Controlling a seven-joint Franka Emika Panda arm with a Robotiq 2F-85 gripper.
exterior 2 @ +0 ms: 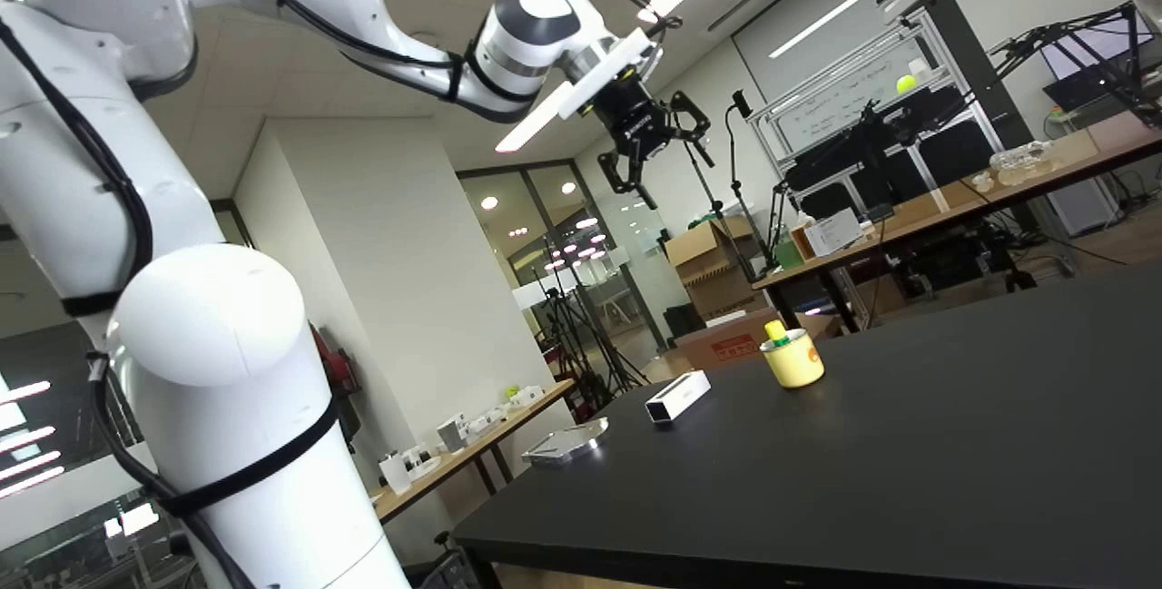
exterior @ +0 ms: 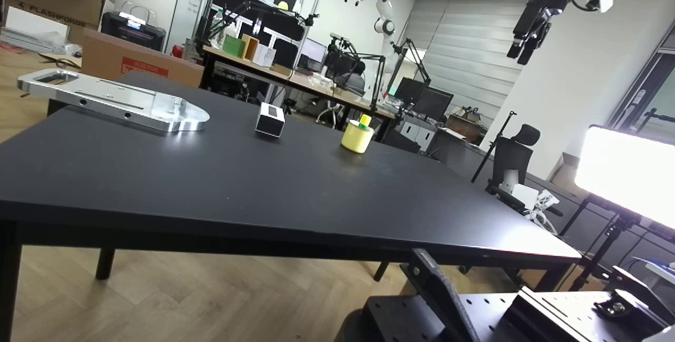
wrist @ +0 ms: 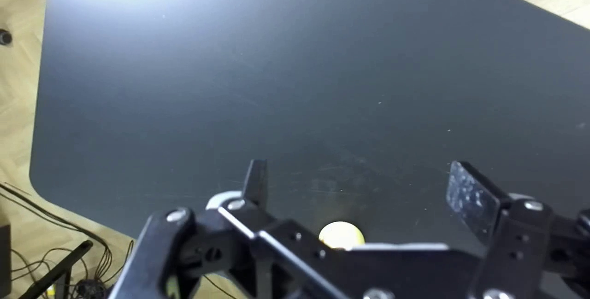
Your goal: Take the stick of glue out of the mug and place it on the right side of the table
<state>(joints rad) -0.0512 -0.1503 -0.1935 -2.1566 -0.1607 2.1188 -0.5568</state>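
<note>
- The gripper (wrist: 357,170) hangs high over the black table (exterior: 221,189), its fingers spread wide apart.
- The glue stick (exterior 2: 775,331) is in the yellow mug (exterior 2: 795,365), its yellow top and green band above the rim.
- In an exterior view the mug (exterior: 355,140) stands near the table's far edge; a broad stretch of tabletop runs to the near edge.
- A black-and-white box (exterior: 270,120) rests between the mug and a metal plate (exterior: 116,98), touching neither; the plate's slotted end reaches past the edge.
- Only the exterior views show box and plate; the wrist view adds a rounded table corner with floor (wrist: 16,105) beyond, and a pale round shape (wrist: 341,233) (too washed out to tell whether mug or stick).
</note>
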